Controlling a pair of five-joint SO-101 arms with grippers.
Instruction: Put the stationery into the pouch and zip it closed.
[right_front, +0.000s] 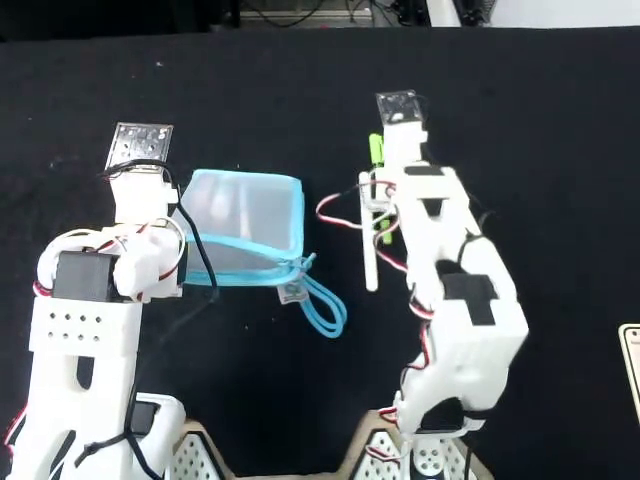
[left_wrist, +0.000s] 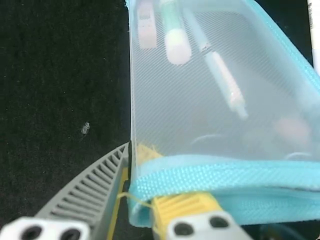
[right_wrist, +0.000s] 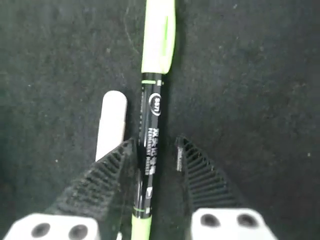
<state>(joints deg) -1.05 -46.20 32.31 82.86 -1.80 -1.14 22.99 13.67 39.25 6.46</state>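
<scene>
A translucent blue pouch (right_front: 245, 220) lies left of centre on the black cloth, its zip edge (left_wrist: 225, 175) toward the arms and its blue loop strap (right_front: 325, 305) trailing right. Through its mesh (left_wrist: 200, 115) I see a white-capped stick (left_wrist: 175, 42), a thin pen (left_wrist: 222, 75) and a small pale block (left_wrist: 146, 25). My left gripper (left_wrist: 134, 150) is shut on the pouch's left corner (right_front: 185, 235). A green and black marker (right_wrist: 152, 125) lies between the fingers of my open right gripper (right_wrist: 155, 145), with a gap on one side. A white pen (right_wrist: 111, 125) lies just beside it (right_front: 368, 240).
A pale card-like object (right_front: 631, 360) sticks in at the right edge of the table. Both arm bases (right_front: 300, 460) stand at the front edge. Cables run along the far edge behind the black cloth (right_front: 520, 120).
</scene>
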